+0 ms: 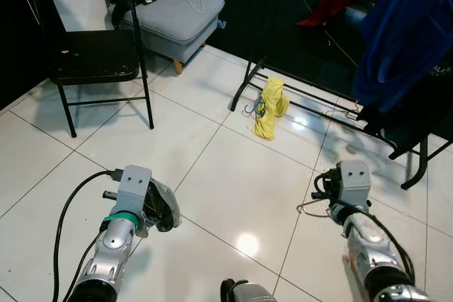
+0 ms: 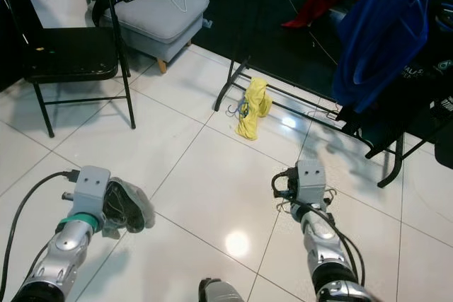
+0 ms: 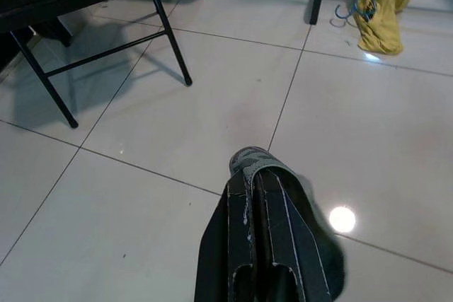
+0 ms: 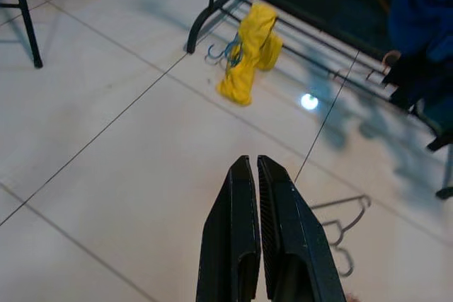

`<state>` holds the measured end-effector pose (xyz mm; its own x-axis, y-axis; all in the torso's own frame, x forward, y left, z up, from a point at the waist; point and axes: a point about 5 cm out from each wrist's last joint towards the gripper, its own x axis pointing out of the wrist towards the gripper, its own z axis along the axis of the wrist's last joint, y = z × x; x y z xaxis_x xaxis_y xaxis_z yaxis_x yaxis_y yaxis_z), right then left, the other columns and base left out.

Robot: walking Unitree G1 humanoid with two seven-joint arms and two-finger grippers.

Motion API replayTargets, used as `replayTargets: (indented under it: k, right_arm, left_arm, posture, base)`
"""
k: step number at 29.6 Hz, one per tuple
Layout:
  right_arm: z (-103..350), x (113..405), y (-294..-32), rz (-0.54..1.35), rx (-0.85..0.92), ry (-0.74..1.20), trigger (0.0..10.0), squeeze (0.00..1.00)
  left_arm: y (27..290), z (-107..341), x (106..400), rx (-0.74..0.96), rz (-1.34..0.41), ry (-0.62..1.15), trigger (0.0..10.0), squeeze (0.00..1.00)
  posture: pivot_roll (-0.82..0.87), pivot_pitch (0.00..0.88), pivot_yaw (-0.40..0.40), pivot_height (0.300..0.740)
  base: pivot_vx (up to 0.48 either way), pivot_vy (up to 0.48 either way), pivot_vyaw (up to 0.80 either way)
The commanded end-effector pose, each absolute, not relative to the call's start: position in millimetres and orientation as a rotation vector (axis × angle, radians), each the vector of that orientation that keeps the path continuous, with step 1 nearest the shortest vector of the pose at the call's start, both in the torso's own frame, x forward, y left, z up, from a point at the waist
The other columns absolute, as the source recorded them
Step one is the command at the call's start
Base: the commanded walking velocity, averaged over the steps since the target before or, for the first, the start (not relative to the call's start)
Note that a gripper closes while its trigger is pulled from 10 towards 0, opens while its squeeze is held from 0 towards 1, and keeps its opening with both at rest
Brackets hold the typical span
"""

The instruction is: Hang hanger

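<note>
Hanger on floor, not yet picked up; right gripper empty, left gripper holding a grey shoe.

Left eye view: wire hanger (image 1: pixel 311 207) flat on white tiles, just beside right gripper (image 1: pixel 333 206); left gripper (image 1: pixel 164 208) held low over floor, well apart from it. Black folding chair (image 1: pixel 92 54), grey footstool (image 1: pixel 173 15), yellow garment (image 1: pixel 271 107) against rack base (image 1: pixel 311 97); blue garment (image 1: pixel 407 33) on rack.
Right eye view: same scene.
Left wrist view: fingers closed on a grey shoe.
Right wrist view: fingers nearly together, empty; hanger beside the tips.
Advice: spread fingers, take hanger near hook, lift to the rail; blue garment likely crowds the approach.
</note>
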<state>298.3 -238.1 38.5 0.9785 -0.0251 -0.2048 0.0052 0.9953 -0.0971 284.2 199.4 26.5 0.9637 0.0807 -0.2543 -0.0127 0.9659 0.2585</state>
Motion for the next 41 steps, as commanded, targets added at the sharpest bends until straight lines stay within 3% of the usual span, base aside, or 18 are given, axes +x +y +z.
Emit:
replayTargets:
  k: [1,7,14,16,20,31,41]
  right_arm:
    - [33,296,-241,-0.029,-0.079,0.241,10.0,0.00]
    - [33,303,-222,0.040,-0.100,0.245,10.0,0.00]
    - [47,314,-224,0.052,-0.099,0.205,10.0,0.00]
    - [49,317,-217,0.056,-0.076,0.191,10.0,0.00]
    - [45,317,-210,0.089,-0.090,0.213,10.0,0.00]
    - [56,327,-211,0.089,-0.095,0.188,10.0,0.00]
    - [63,330,-218,0.087,-0.111,0.173,10.0,0.00]
  left_arm:
    - [209,31,285,0.263,0.077,0.247,10.0,0.00]
    - [224,27,278,0.258,0.135,0.270,10.0,0.00]
    - [223,27,279,0.227,0.181,0.262,10.0,0.00]
    - [231,34,281,0.236,0.180,0.236,10.0,0.00]
    - [236,34,279,0.256,0.176,0.237,10.0,0.00]
    - [236,37,284,0.232,0.223,0.221,10.0,0.00]
    - [226,49,295,0.260,0.159,0.172,10.0,0.00]
  posture:
    - [0.00,0.017,-0.077,0.740]
    - [-0.01,0.034,-0.093,0.740]
    - [0.00,0.011,-0.094,0.740]
    - [0.01,0.000,-0.131,0.740]
    - [0.01,0.000,-0.119,0.740]
    - [0.03,0.000,-0.122,0.740]
    - [0.03,0.000,-0.114,0.740]
  base:
    - [0.000,0.000,0.00]
    - [0.000,0.000,0.00]
    - [0.000,0.000,0.00]
    - [0.000,0.000,0.00]
    - [0.000,0.000,0.00]
    - [0.000,0.000,0.00]
    - [0.000,0.000,0.00]
